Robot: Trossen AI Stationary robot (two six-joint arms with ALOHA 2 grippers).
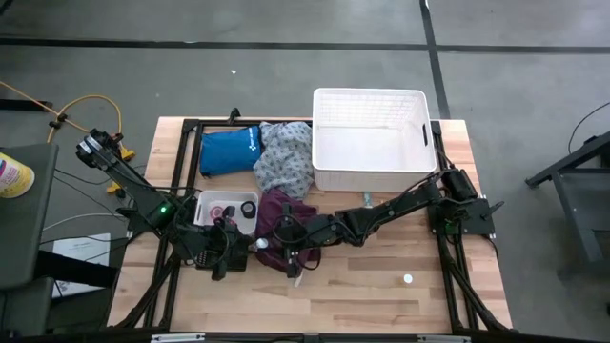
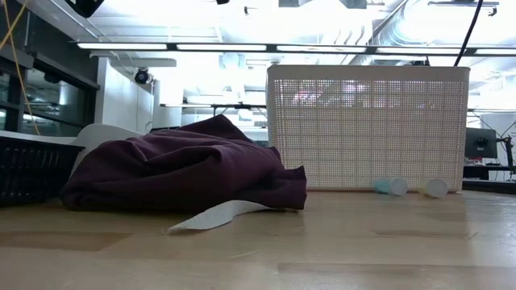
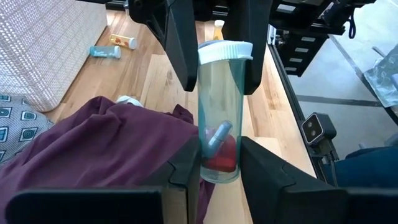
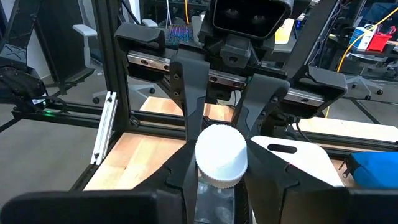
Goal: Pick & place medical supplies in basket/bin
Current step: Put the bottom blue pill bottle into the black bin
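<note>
Right now, handover risk: I see both grippers on one clear vial (image 3: 219, 118); if either lets go unevenly, it drops onto the maroon cloth (image 1: 283, 217).
Left gripper (image 3: 214, 158): fingers pinching the vial's base.
Right gripper (image 4: 214, 186): fingers clamping near the white cap (image 4: 221, 155).
Vial location: in the air left of centre, well back from the front edge, short of the white basket (image 1: 372, 143).
Long axis: lies along the line between the two grippers, cap toward the right one.

My left gripper (image 1: 250, 244) is raised over the near-left part of the table, its dark fingers (image 3: 186, 163) pressed against something between them. My right arm stretches across from the right, its gripper (image 1: 270, 240) meeting the left one head-on, fingers (image 4: 268, 168) clamped on the same thing's other end.
</note>
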